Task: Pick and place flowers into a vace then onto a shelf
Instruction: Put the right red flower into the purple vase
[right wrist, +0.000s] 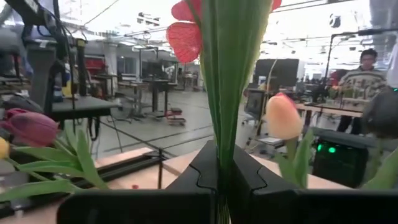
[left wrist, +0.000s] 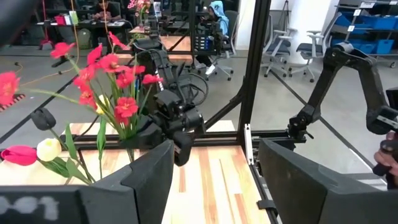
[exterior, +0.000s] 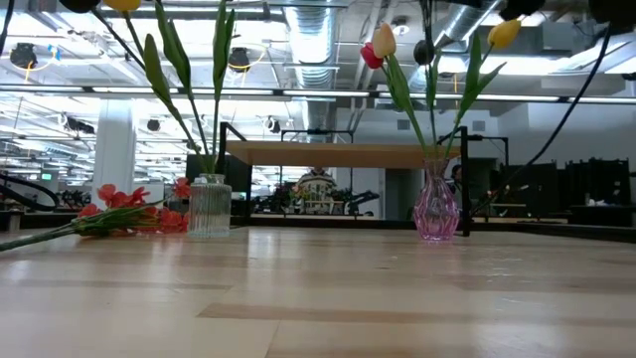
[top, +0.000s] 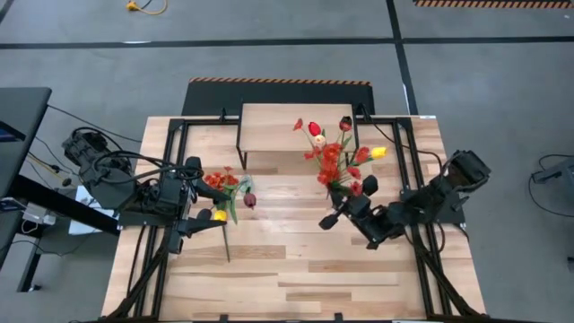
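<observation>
Above the pink vase point(exterior: 436, 211), I note my right gripper point(right wrist: 217, 177) pinched tight on flower stems point(right wrist: 225, 93); a skewed descent could topple it, while left gripper point(top: 199, 205) stands spread.

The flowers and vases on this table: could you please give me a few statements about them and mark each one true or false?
1. The right gripper has its fingers shut on green flower stems. True.
2. Both vases stand on the shelf. False: the clear ribbed vase and the pink vase stand on the table, in front of the shelf.
3. A bunch of red flowers lies flat on the table beside the clear ribbed vase. True.
4. The left gripper is clamped on a tulip. False: its fingers stand apart with nothing between them.
5. The pink vase is empty. False: it holds tulip stems.
</observation>
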You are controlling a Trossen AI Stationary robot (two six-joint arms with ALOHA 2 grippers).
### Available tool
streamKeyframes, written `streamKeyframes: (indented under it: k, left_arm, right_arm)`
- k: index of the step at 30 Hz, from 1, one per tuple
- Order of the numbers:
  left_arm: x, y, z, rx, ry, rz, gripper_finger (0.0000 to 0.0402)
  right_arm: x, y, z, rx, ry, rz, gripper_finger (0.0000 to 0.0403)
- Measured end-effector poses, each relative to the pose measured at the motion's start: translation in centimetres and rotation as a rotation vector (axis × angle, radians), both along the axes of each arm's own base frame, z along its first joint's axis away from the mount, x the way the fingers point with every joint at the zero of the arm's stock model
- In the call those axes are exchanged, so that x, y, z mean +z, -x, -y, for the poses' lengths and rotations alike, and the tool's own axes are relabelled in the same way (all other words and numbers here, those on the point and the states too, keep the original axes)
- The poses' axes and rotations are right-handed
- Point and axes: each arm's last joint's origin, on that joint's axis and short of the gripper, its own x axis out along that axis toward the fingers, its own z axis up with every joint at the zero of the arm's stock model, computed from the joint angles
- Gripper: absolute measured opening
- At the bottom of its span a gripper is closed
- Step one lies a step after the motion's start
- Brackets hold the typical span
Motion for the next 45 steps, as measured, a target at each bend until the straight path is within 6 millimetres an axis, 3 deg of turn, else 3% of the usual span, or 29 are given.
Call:
streamKeyframes:
  k: [7, 15, 20, 45]
  left_arm:
    - [0.0, -0.1, 0.1, 0.002, 0.006, -0.002, 0.0226]
    - [-0.1, -0.1, 0.1, 0.004, 0.025, -0.006, 0.0226]
    - [-0.1, -0.1, 0.1, 0.005, 0.033, -0.006, 0.0226]
    - [-0.1, -0.1, 0.1, 0.014, 0.044, -0.005, 0.0226]
  right_arm:
    - [0.6, 0.4, 1.4, -0.047, 0.032, -0.027, 0.0]
    - [-2.2, 2.2, 4.7, -0.049, -0.028, 0.039, 0.0]
    - [-2.4, 2.2, 6.0, -0.094, -0.027, 0.038, 0.0]
    - [-1.8, 1.9, 8.0, -0.153, 0.019, 0.028, 0.0]
